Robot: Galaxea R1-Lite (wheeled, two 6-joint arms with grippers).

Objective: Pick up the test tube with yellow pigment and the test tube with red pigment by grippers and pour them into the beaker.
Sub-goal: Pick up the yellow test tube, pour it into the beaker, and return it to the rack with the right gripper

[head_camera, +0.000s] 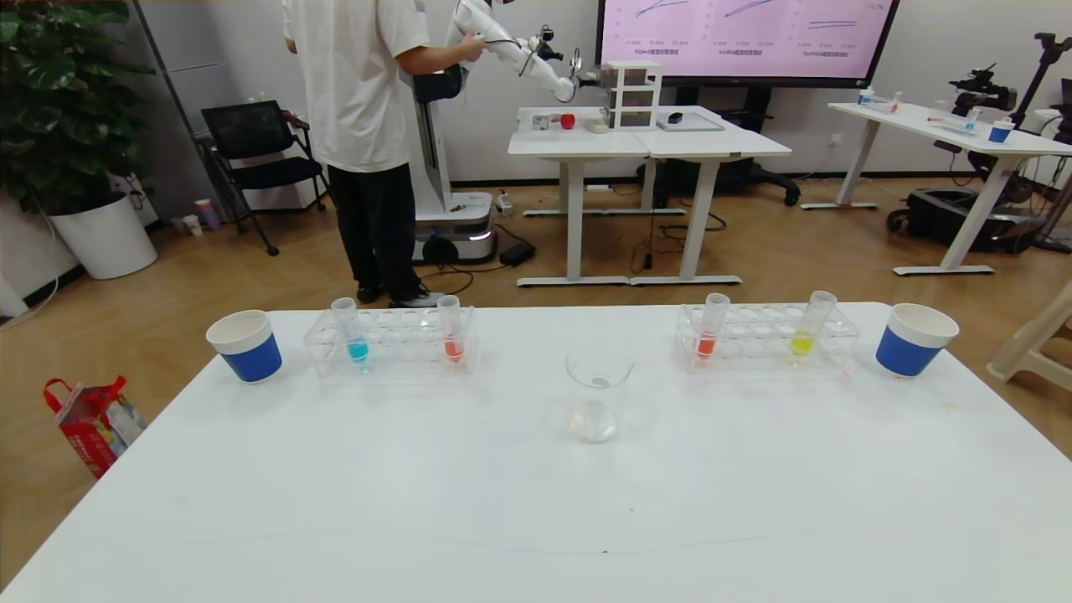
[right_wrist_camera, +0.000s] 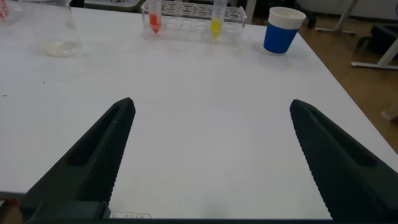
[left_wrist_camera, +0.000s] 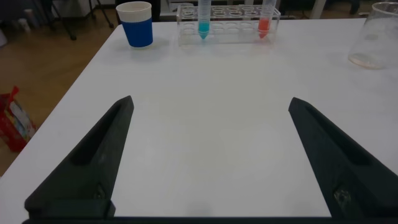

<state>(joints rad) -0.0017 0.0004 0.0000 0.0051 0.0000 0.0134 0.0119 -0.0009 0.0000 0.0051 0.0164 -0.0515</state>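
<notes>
The yellow test tube point(head_camera: 806, 333) stands in the right clear rack point(head_camera: 766, 347), with a red test tube point(head_camera: 710, 335) at that rack's left end. Another red test tube point(head_camera: 450, 335) stands in the left rack point(head_camera: 394, 343). The clear beaker point(head_camera: 596, 394) stands mid-table between the racks. Neither gripper shows in the head view. My left gripper point(left_wrist_camera: 210, 107) is open and empty over bare table, well short of the left rack point(left_wrist_camera: 230, 28). My right gripper point(right_wrist_camera: 211, 107) is open and empty, well short of the yellow tube point(right_wrist_camera: 217, 22) and red tube point(right_wrist_camera: 154, 18).
A blue-liquid tube point(head_camera: 353, 335) shares the left rack. Blue-and-white paper cups stand at the far left point(head_camera: 245, 345) and far right point(head_camera: 913, 339). The white table point(head_camera: 536, 502) has its edges close beyond the cups. A person and other tables stand behind.
</notes>
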